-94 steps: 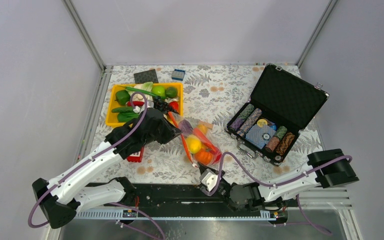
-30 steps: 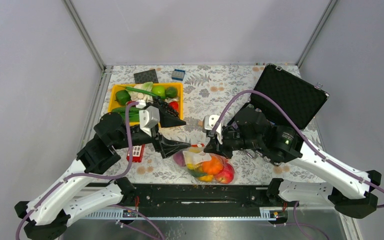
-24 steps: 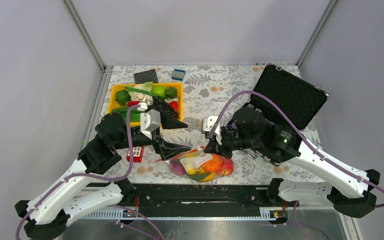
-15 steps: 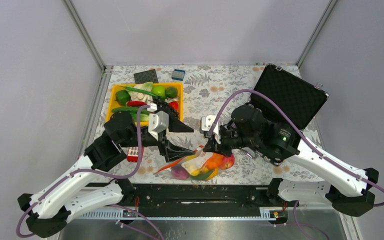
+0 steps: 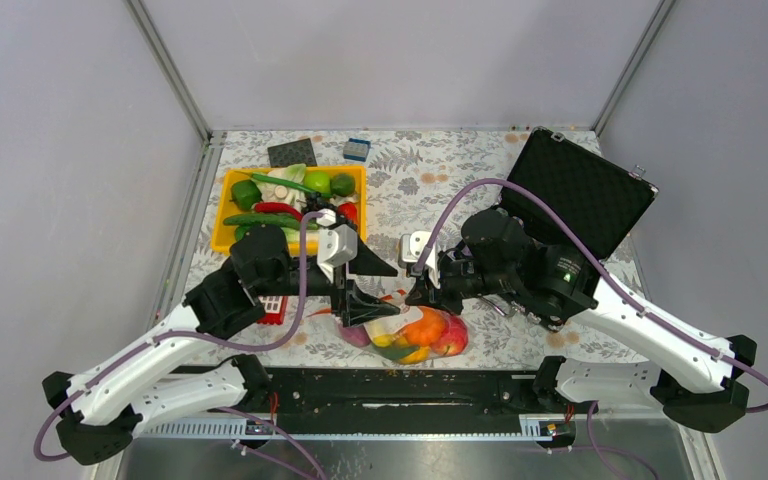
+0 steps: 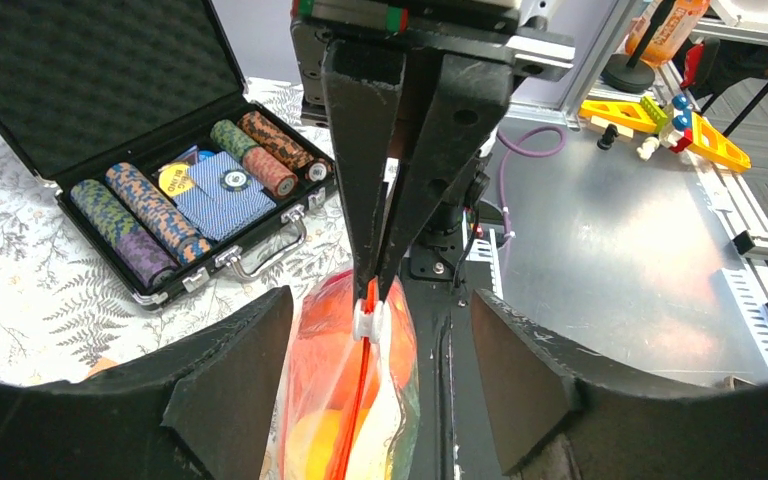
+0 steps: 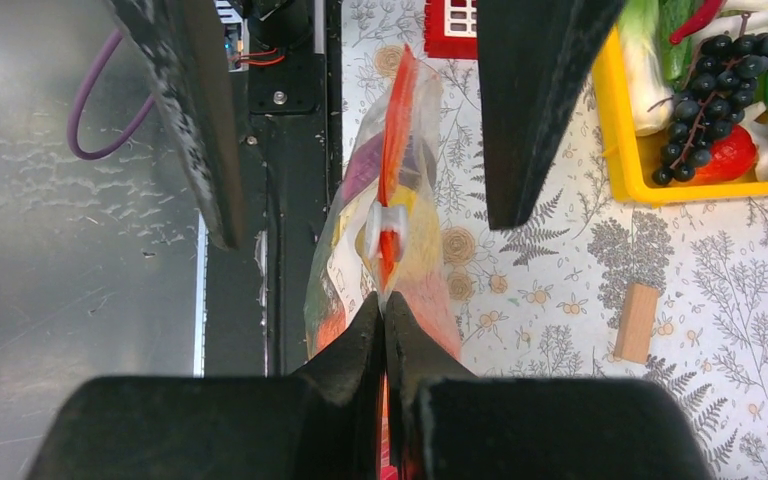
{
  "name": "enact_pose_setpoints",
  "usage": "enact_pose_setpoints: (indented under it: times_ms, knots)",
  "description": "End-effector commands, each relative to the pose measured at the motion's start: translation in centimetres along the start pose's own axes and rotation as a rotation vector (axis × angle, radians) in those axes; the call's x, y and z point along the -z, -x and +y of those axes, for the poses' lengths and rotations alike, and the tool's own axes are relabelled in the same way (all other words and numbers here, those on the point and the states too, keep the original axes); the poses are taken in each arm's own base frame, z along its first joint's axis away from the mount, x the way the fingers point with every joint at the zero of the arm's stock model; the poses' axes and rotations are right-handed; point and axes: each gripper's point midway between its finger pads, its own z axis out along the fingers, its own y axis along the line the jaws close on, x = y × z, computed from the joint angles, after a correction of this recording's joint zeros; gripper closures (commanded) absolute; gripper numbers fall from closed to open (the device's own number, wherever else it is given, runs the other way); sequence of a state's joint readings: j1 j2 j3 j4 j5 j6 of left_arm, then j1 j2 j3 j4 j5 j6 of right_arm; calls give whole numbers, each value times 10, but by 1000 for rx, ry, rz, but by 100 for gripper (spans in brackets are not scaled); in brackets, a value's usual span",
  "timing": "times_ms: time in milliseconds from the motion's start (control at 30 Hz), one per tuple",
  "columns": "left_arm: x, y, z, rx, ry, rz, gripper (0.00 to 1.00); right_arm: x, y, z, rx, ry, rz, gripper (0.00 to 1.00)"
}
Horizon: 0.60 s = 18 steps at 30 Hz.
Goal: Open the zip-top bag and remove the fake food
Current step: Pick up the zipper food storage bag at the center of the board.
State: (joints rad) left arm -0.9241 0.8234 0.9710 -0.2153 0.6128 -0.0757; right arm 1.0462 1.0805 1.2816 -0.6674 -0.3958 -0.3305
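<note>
While bag (image 6: 345, 400) in right jaws, disc (image 6: 173, 180) illegible

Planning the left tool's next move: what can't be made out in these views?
Top view: left tool and right tool crowd the zip strip; whether it is parted is unseen.
Left wrist view: zip-top bag's lower half cut off by the bottom edge.
Right wrist view: fake food only blurred colours through crinkled plastic.
Top view: right arm hides the black case's contents.

A yellow tray (image 5: 220, 225) of greens (image 5: 260, 218) and grapes (image 7: 705, 75) sits at ten o'clock. An open black case (image 5: 575, 190) with chip rolls (image 6: 140, 215) is at three. A dark tile (image 5: 292, 153) and a blue block (image 5: 356, 150) are at twelve.
</note>
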Motion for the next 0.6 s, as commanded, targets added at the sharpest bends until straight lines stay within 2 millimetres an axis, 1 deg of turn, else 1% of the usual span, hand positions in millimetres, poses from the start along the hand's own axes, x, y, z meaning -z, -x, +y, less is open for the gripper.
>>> enact_pose_setpoints:
  times_ms: [0,300,567]
  knots:
    - [-8,6,2,-12,-1,-22,35,7,25,2,29,12,-92,100]
    - [-14,-1,4,0,-9,2,43,9,20,3,38,9,-90,100]
    - [-15,-3,2,3,-28,15,56,12,18,2,41,-6,-89,100]
